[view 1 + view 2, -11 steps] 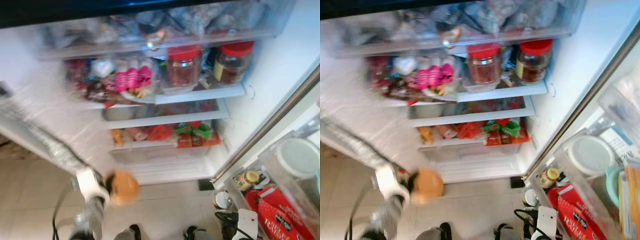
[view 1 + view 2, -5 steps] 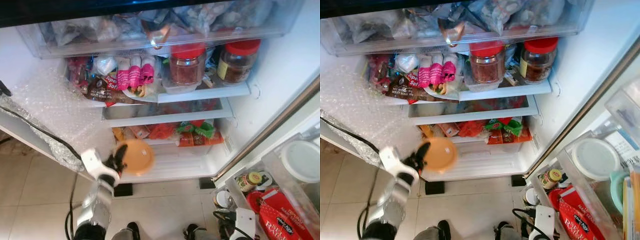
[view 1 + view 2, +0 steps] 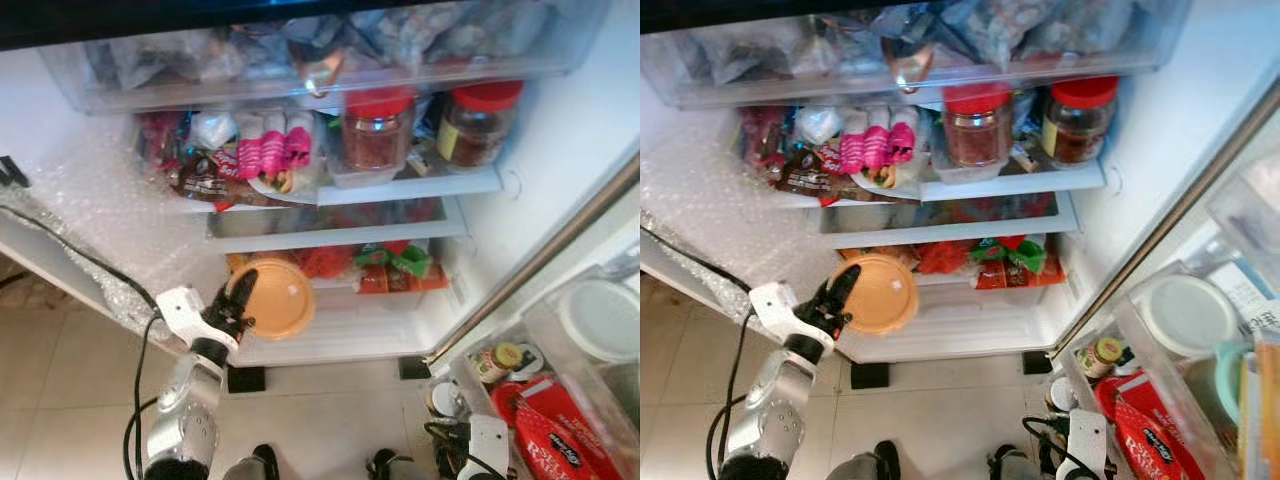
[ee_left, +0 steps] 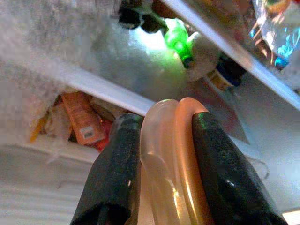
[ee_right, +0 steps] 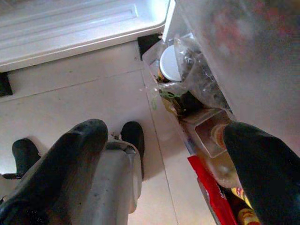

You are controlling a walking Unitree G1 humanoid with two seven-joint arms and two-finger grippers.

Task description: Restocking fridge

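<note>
The fridge stands open in front of me. My left gripper (image 3: 238,303) is shut on a flat round orange container (image 3: 272,298), held on edge just in front of the bottom shelf (image 3: 345,328). In the left wrist view the container's rim (image 4: 171,154) is pinched between the two black fingers (image 4: 117,173). Behind it on that shelf lie orange, red and green packets (image 3: 385,268). My right gripper (image 5: 164,154) hangs open low beside the door bins, above the tiled floor.
Two red-lidded jars (image 3: 375,130) and pink snack packs (image 3: 265,155) fill the upper shelf. A clear drawer (image 3: 320,50) of bags sits above. Bubble wrap (image 3: 90,210) covers the left wall. The door bin (image 3: 545,345) at right holds a white-lidded tub, small jars and a red box.
My left gripper has lifted the orange container up and to the right, from over the floor to the front of the bottom shelf. The picture has sharpened.
</note>
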